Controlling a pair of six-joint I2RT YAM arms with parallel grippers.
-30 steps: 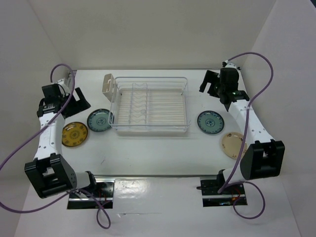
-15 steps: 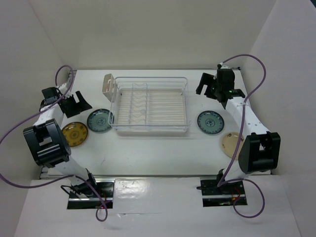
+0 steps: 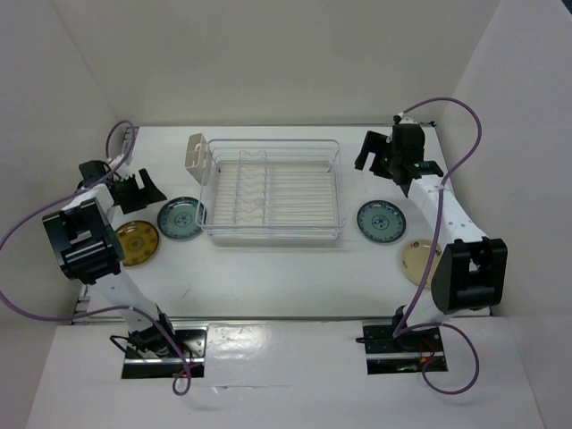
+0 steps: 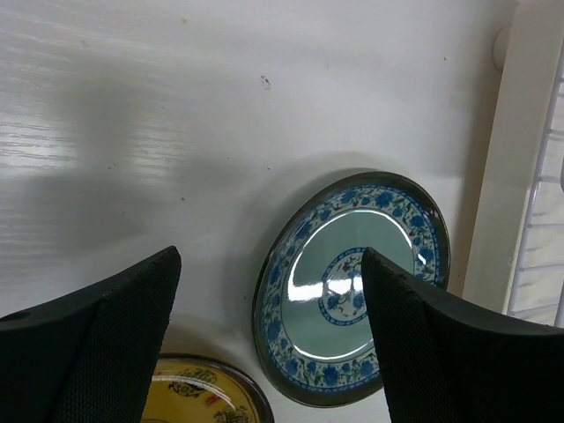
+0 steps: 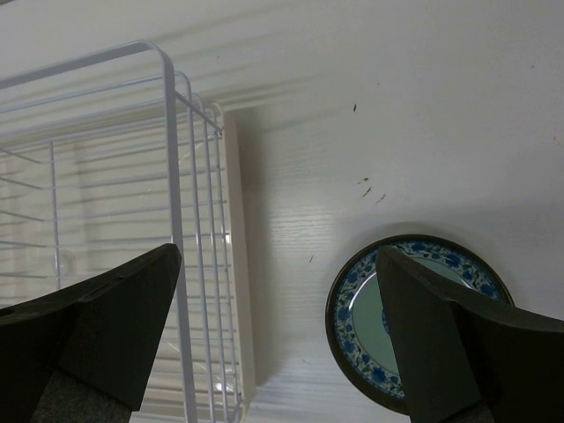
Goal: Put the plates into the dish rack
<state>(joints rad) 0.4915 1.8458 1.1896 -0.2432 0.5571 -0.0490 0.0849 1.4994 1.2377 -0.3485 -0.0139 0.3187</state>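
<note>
Meanwhile the left arm (image 3: 82, 243) has folded back since a second ago: its elbow block, then low near the base, now stands beside the amber plate (image 3: 136, 243). The left gripper (image 4: 269, 260) has come down well toward the table. The right arm (image 3: 447, 214) has drawn its elbow in a little, and the right gripper (image 5: 278, 254) has eased slightly toward the rack (image 3: 268, 141). No plate has moved.

Both grippers have their fingers spread wide with nothing between them.

All four plates lie flat on the table (image 3: 286, 277), outside the rack. The left teal plate (image 4: 352, 286) sits just beside the rack's left wall, below the left gripper, with the amber plate next to it. The right teal plate (image 5: 374, 322) lies near the rack's right wall. The cream plate (image 3: 418, 259) is nearer the front (the right arm and its purple cable (image 3: 465, 112) cross over its edge). A beige cup (image 3: 195, 154) hangs on the rack's far-left corner.

The side walls (image 3: 36, 134) stand close to both arms. A wide strip of table runs between the rack's near side and the bases.
</note>
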